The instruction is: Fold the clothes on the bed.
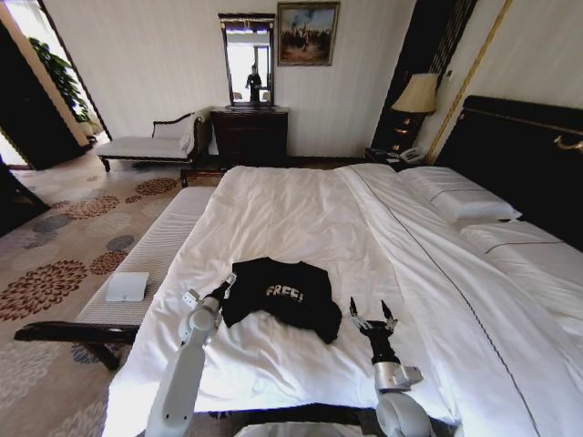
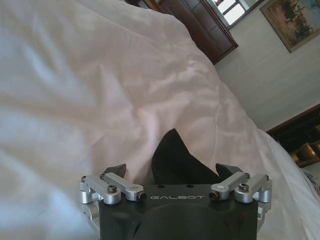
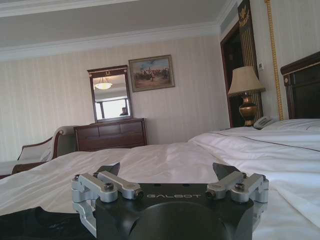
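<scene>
Black soft-fabric T-shirt with white lettering [image 1: 281, 296] lies lower centre on the white-sheeted bed [image 1: 301, 214], long axis left-right. Left gripper [image 1: 227, 282] touches its left edge, fingers apart; right gripper [image 1: 371, 312] just beside, fingers apart.

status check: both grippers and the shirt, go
Left gripper open at black FREE-lettered T-shirt's sleeve edge. Right gripper open, beside its other side. Shirt rumpled, unfolded on white-sheeted bed. Nothing blocking.

Each arm is a pale silver-grey tube ending in a black wrist block. The left claw [image 2: 172, 172] and right claw [image 3: 167, 170] share black pointed fingertips, silver linkage bars with dark screws, and grey "GALBOT" lettering on the housing.
</scene>
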